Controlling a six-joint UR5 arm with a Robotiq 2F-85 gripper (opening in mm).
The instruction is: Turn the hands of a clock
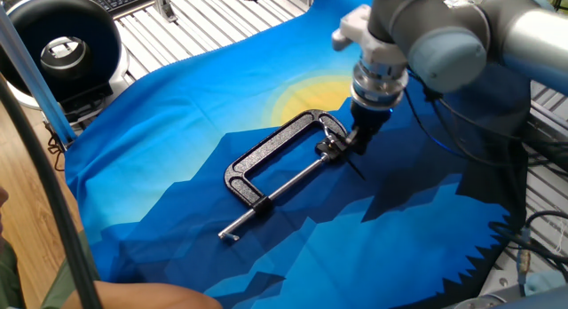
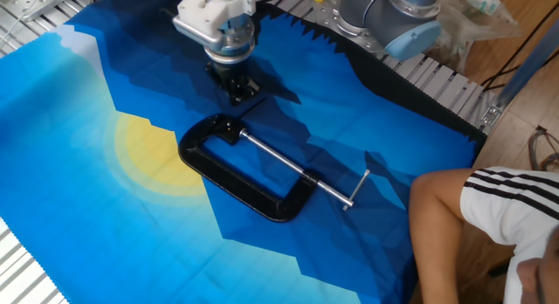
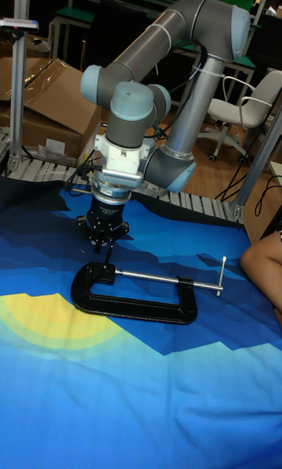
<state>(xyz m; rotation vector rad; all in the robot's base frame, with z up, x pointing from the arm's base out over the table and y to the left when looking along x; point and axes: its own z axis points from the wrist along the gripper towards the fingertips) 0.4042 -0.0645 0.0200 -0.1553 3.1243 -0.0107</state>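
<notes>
- Tall fixed view: C-clamp (image 3: 133, 304) lies flat on the blue cloth (image 3: 157, 406); the hands (image 3: 104, 257), a thin black needle, jut from its left end toward 12 o'clock.
- Gripper (image 3: 103, 241) hovers just above; its jaws are clenched.
- Risk: an off-centre descent could bend the needle or shove the clamp.
</notes>
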